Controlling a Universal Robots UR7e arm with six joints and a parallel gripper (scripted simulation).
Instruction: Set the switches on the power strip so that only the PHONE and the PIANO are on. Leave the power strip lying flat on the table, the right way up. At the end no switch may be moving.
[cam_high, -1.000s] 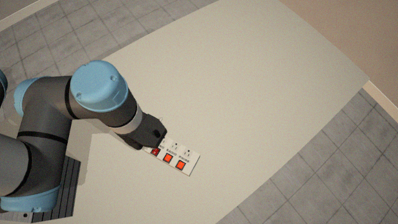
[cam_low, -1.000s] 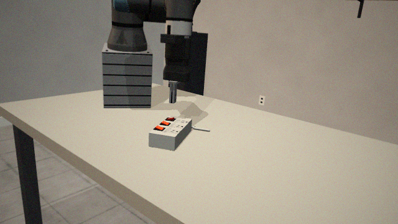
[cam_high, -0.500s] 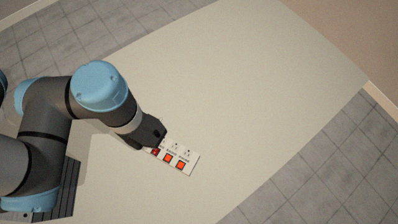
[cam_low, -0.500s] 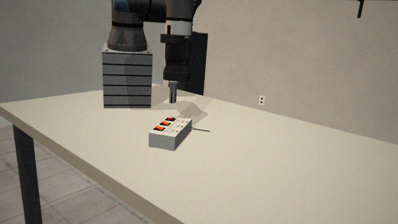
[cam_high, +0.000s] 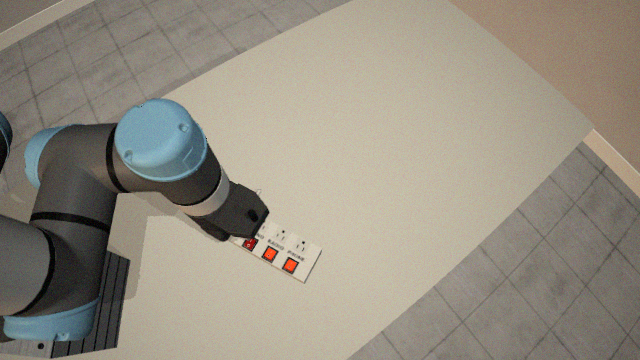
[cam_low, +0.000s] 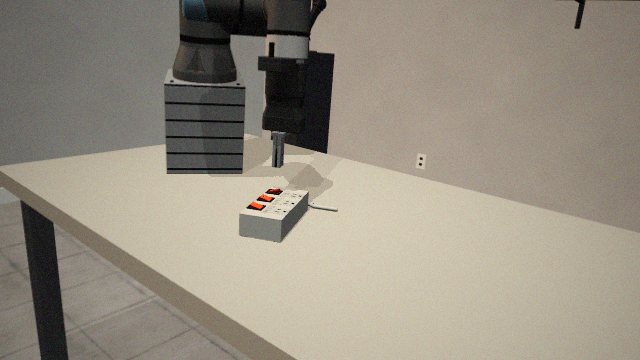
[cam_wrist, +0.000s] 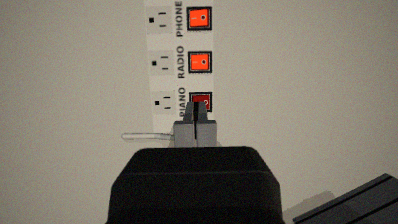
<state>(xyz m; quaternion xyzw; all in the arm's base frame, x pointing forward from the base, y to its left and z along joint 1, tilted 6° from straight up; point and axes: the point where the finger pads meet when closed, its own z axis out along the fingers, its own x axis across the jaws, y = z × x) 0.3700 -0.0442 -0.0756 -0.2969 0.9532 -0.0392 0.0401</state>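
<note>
A white power strip lies flat on the table, right way up, with three rocker switches. The PHONE switch and the RADIO switch glow bright orange. The PIANO switch is darker red. My gripper is shut with nothing between the fingers. It hangs straight above the PIANO switch, a little clear of it. In the top view the wrist hides the fingers.
The strip's short white cable stub sticks out at its PIANO end. The arm's grey ribbed base block stands on the table behind the strip. The table's near edge runs in front.
</note>
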